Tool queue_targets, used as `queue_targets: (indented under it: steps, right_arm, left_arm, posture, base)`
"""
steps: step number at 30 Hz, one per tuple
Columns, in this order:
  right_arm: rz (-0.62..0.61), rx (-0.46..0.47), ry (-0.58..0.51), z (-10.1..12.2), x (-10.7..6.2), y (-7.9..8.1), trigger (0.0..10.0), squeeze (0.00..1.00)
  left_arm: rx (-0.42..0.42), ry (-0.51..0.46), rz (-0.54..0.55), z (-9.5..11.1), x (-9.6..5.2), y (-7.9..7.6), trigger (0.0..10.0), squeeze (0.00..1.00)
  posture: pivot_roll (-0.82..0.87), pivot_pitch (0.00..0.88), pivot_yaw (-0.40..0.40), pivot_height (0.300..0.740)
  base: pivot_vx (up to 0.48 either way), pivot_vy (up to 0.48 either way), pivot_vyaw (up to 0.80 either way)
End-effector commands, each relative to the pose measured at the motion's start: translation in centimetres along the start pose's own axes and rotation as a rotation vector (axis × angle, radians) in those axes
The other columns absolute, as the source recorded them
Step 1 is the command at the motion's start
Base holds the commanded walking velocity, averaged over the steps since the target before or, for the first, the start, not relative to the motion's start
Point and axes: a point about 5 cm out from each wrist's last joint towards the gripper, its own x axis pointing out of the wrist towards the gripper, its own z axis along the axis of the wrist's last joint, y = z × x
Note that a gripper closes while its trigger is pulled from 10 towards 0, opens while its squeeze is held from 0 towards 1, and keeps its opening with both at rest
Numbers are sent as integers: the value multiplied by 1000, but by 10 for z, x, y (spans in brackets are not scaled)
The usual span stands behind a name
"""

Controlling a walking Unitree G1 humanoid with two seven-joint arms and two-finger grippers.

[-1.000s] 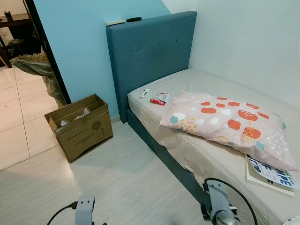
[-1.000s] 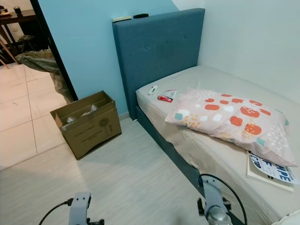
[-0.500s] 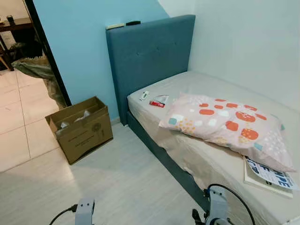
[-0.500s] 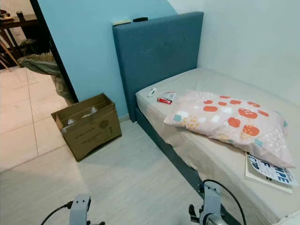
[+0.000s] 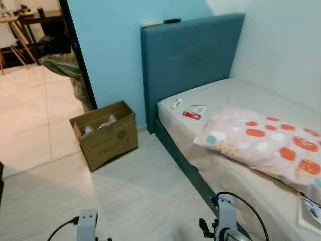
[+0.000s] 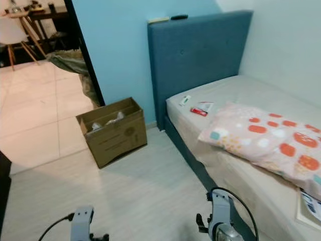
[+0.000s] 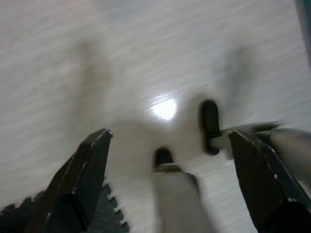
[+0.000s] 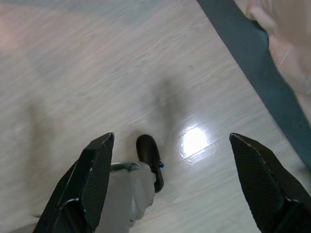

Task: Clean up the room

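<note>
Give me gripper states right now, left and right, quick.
Left gripper: open, holding nothing, hanging over the pale floor.
Right gripper: open, holding nothing, over the floor beside the bed base.

A blue upholstered headboard (image 5: 193,60) stands against the light blue wall (image 5: 108,45), with two flat things on its top edge, too small to identify. The pale wood-look floor (image 5: 135,191) meets cream tiles (image 5: 30,120) at a dark doorframe (image 5: 77,55). Beyond it, a wooden table (image 6: 37,15) and a white chair (image 6: 11,32)
</note>
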Motion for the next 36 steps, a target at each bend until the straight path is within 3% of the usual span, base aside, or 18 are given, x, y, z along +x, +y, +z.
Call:
queue_targets:
  steps: [1, 5, 9, 17, 23, 31, 36]
  right_arm:
    - [0, -37, -22, 8, 1, 2, 10000, 0]
    - [-53, -77, -86, 27, 2, -1, 10000, 0]
    - [-59, -82, -93, 32, 3, -2, 10000, 0]
    - [-55, -59, -84, 33, 3, -2, 10000, 0]
    - [-58, -45, -112, 36, 3, -1, 10000, 0]
    - [-83, -277, -136, 47, 5, 10, 10000, 0]
    - [-97, -304, -128, 47, 5, 10, 10000, 0]
  left_arm:
    - [-3, 14, 9, -6, -2, 3, 10000, 0]
    - [-11, 6, -1, -5, -1, 1, 10000, 0]
    - [-10, 9, -2, -6, -1, 1, 10000, 0]
    - [-9, 19, 2, -10, -2, 3, 10000, 0]
    - [-8, 26, 7, -13, -3, 4, 10000, 0]
    - [-8, 17, 6, -9, -2, 2, 10000, 0]
    - [-7, 11, 2, -7, -1, 0, 10000, 0]
  posture:
    - [-119, 0, -3, 740]
    - [-123, 0, -5, 740]
    - [-121, 0, -6, 740]
    - [-116, 0, -7, 740]
    - [-117, 0, -5, 740]
    - [-121, 0, -6, 740]
    - [-124, 0, -5, 740]
  base:
    - [307, 0, 0]
    - [315, 0, 0]
    - [324, 0, 0]
    - [329, 0, -780]
    - [330, 0, 0]
    - [337, 0, 0]
    - [343, 0, 0]
